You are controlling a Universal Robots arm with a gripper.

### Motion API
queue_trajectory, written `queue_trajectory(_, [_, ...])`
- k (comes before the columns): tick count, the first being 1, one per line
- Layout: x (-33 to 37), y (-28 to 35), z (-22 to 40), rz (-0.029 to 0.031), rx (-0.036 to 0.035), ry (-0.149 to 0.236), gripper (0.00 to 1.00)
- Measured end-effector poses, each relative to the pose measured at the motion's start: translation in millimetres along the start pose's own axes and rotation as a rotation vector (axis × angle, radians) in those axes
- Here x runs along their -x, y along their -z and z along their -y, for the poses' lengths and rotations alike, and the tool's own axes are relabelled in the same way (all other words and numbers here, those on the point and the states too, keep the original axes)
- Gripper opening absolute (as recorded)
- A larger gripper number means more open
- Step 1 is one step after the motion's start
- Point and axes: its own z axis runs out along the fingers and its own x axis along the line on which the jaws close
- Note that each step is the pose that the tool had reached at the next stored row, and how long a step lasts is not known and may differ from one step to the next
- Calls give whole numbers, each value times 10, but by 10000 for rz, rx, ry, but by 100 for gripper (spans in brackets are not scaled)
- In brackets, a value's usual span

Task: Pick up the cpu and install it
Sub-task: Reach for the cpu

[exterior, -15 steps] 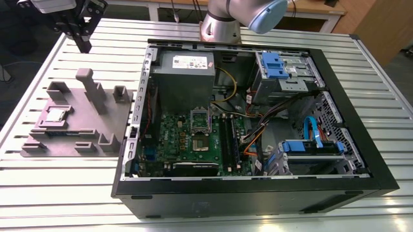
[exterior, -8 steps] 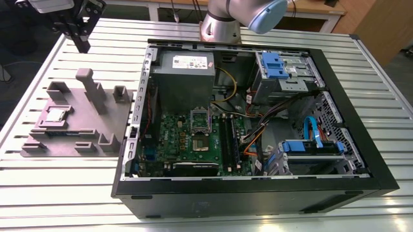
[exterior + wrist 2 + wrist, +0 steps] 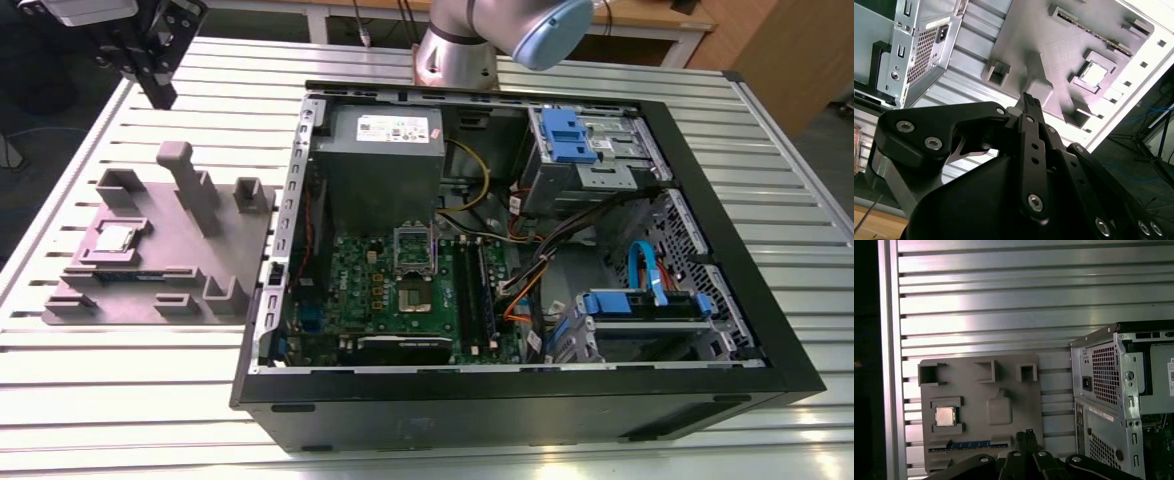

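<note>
— Looking for the cpu (image 3: 118,238).
— Lies flat in a square pocket of the grey tray (image 3: 174,252), shiny top up. Sits on the slatted surface (image 3: 134,400) at the exterior view's left, just beside the open case (image 3: 534,390) but outside it.
— And the end effector (image 3: 162,97)?
— Hangs in the air over the tray, at the exterior view's left. Touches nothing. Fingers (image 3: 1024,445) pressed together in the first wrist view, clamped on nothing.
— Anything else on the tray?
— A long stick (image 3: 974,444) in a slot near the cpu's pocket, plus several upright posts.
— Inside the case?
— Motherboard (image 3: 400,290) lying flat, with the socket (image 3: 414,250) in its far half, a metal frame around a dark square. Grey power supply (image 3: 380,150) in the far corner, blue-fronted drive bays (image 3: 587,140) toward the exterior view's right.
— Arm base (image 3: 461,50)?
— Planted on the surface just beyond the case's far wall.
</note>
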Motion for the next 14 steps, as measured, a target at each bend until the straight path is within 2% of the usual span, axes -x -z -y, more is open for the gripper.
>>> queue_trajectory(14, [-49, -2, 4, 0, 0, 0, 11])
